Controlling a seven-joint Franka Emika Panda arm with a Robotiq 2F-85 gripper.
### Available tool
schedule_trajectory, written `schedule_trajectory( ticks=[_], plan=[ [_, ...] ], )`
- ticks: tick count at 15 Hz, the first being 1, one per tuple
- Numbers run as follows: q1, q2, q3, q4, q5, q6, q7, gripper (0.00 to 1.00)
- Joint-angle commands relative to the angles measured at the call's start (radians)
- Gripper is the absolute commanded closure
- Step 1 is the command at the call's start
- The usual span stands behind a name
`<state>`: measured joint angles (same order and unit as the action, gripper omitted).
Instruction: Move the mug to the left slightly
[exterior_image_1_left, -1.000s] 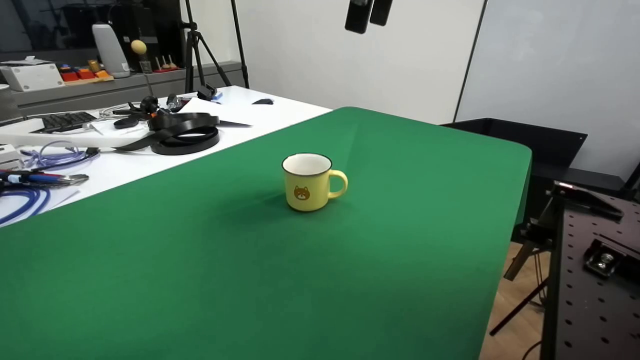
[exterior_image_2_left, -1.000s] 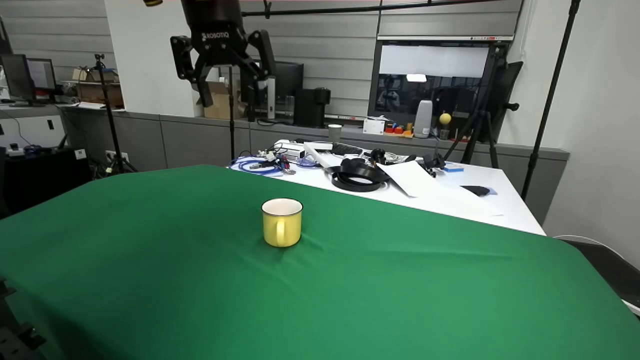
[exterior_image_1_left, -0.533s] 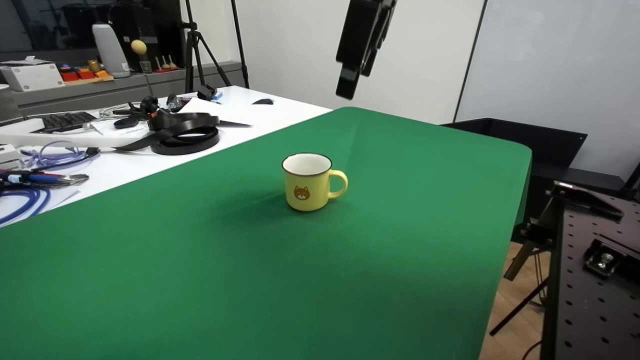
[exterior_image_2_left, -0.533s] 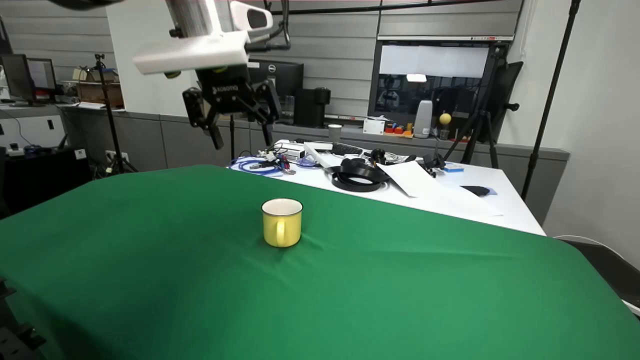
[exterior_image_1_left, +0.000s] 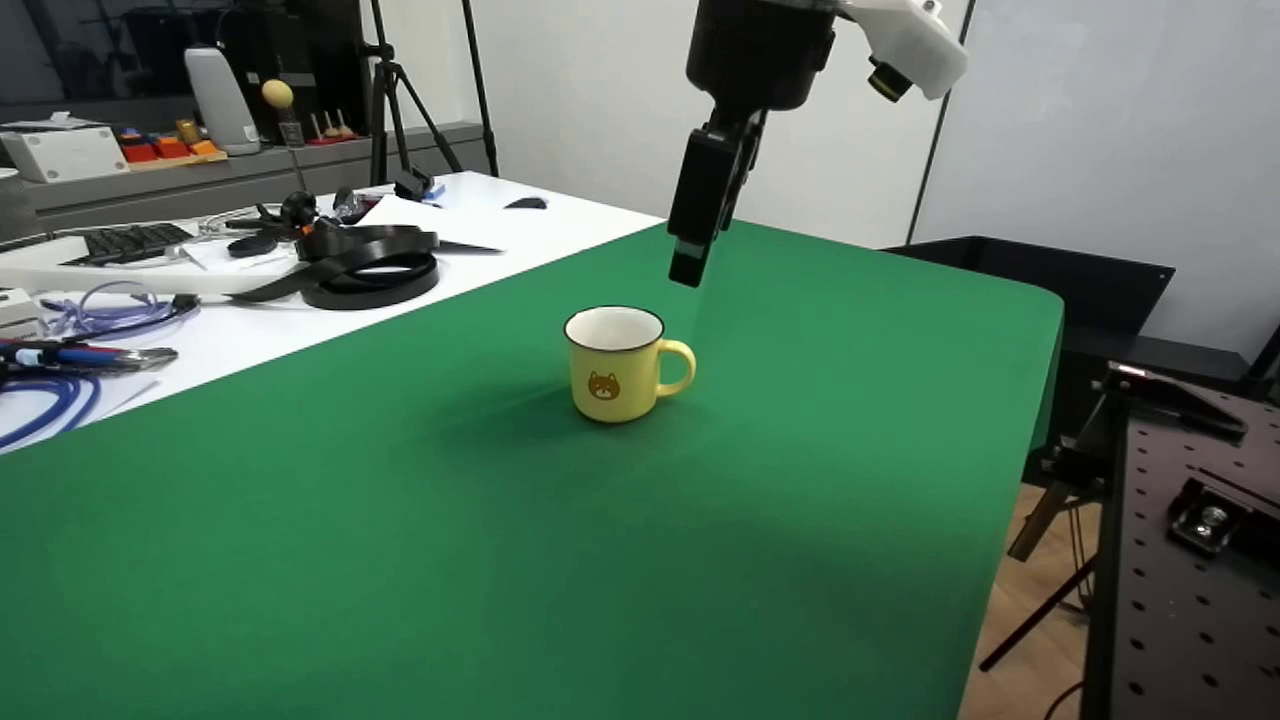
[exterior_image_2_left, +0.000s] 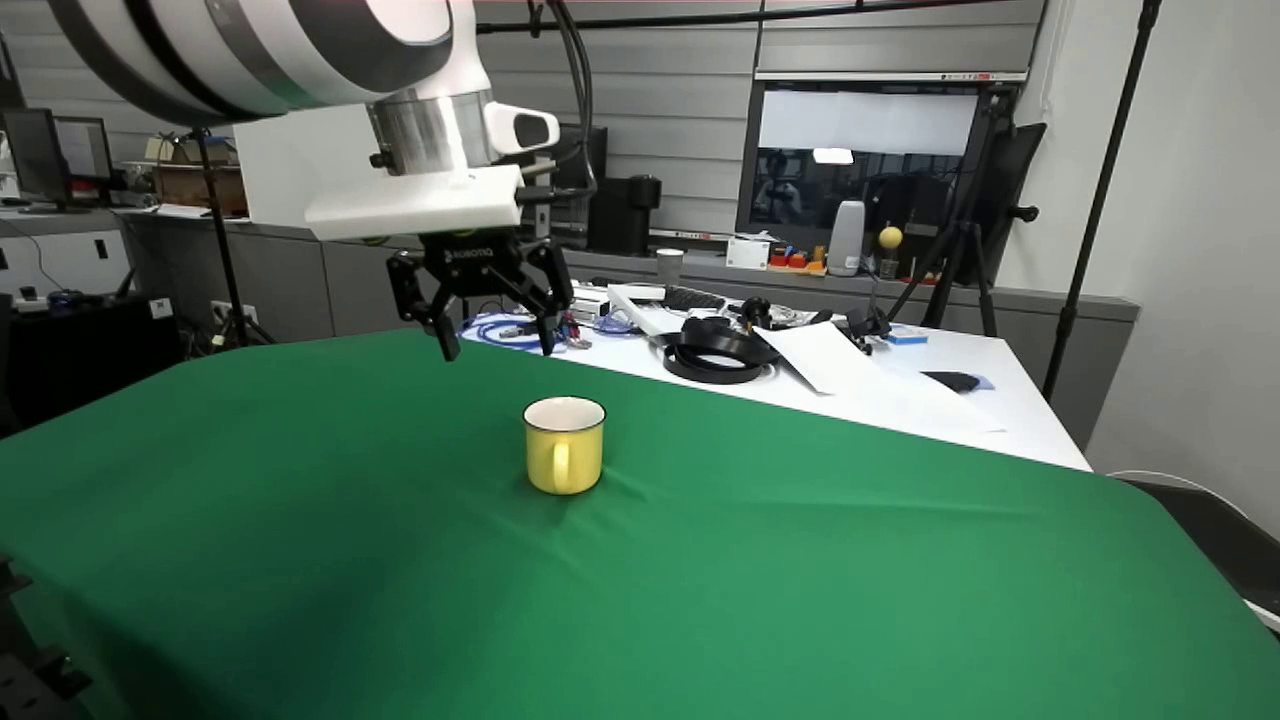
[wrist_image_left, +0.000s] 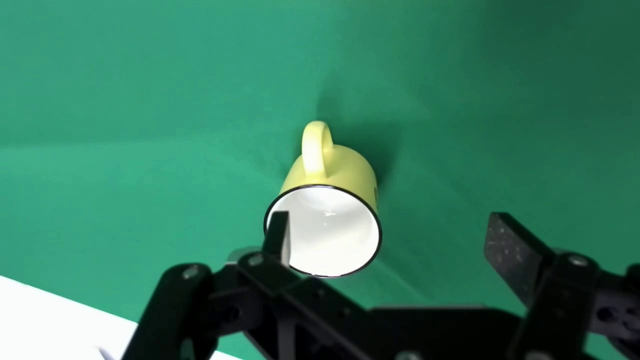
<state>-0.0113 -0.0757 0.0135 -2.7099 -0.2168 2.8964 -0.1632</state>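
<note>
The pale-yellow mug (exterior_image_1_left: 612, 378) stands upright on the green cloth, with a white interior and a dark rim. A small brown animal face shows on its side. The mug also shows in an exterior view (exterior_image_2_left: 588, 455), its handle facing that camera, and in the wrist view (wrist_image_left: 350, 167). My gripper (exterior_image_1_left: 688, 266) is open and empty, above the table and apart from the mug. In an exterior view the gripper (exterior_image_2_left: 499, 352) is higher than the mug and to its left. In the wrist view the gripper (wrist_image_left: 390, 215) has its left finger overlapping the mug's opening; the right finger is over cloth.
The green cloth (exterior_image_1_left: 400, 560) covers the table. A white table (exterior_image_2_left: 950, 420) adjoins it, with a black strap roll (exterior_image_2_left: 712, 360), cables and papers. A black perforated metal surface (exterior_image_1_left: 1180, 600) stands beside the cloth's edge. Tripods stand behind.
My gripper has come down a good way toward the table, staying open. More of the arm now shows in both exterior views. The mug has not moved.
</note>
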Motion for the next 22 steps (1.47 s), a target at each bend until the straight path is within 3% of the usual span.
schedule_trajectory(
  ticks=[1, 4, 12, 17, 20, 21, 22],
  plan=[
    [-0.031, 0.054, 0.005, 0.033, -0.100, 0.019, 0.097, 0.00],
    [-0.029, 0.183, 0.008, 0.098, -0.170, 0.035, 0.163, 0.00],
    [0.050, 0.481, -0.006, 0.268, -0.148, 0.215, 0.115, 0.00],
    [0.071, 0.578, -0.021, 0.376, -0.146, 0.254, 0.095, 0.00],
    [0.082, 0.606, -0.036, 0.413, -0.080, 0.249, 0.032, 0.00],
    [0.083, 0.610, -0.041, 0.420, -0.069, 0.237, 0.028, 0.25],
    [0.082, 0.612, -0.043, 0.426, -0.059, 0.228, 0.024, 0.27]
  ],
)
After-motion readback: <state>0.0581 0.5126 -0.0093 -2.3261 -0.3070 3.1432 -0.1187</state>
